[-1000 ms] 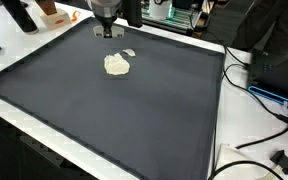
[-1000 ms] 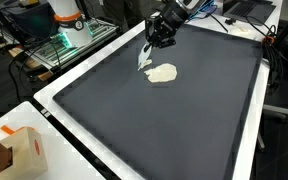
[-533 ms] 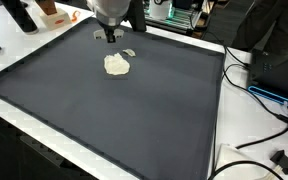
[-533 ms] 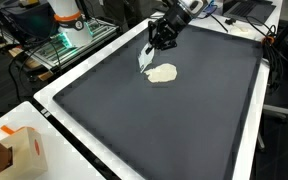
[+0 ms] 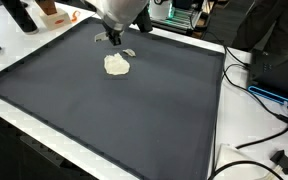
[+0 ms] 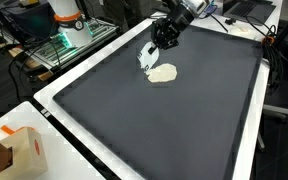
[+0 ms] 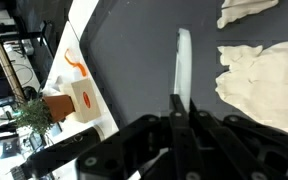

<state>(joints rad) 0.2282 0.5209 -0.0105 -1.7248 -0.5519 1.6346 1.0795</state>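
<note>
Tool (image 6: 161, 40) fingers are pressed together on a thin white piece (image 6: 146, 55). In the wrist view the piece (image 7: 182, 62) shows edge-on as a narrow strip rising from between the fingertips. It hangs just above the dark mat (image 5: 134, 120) that covers the desk (image 6: 46, 101), near the mat's far edge in an exterior view (image 5: 112, 38).

Just beside the held piece lies a crumpled cream cloth (image 6: 163, 73), flat on the mat and apart from the tool; it shows in both exterior views (image 5: 117, 65). The wrist view shows it to the right of the strip (image 7: 259, 85). A smaller cream scrap (image 7: 246, 12) lies close beyond it, also seen in an exterior view (image 5: 129, 51).

Off the mat, an orange-and-white carton (image 6: 24, 150) stands on a separate white table beside the desk, with a small plant (image 7: 29, 115) next to it. Black cables (image 5: 256, 82) trail along the opposite side of the desk.
</note>
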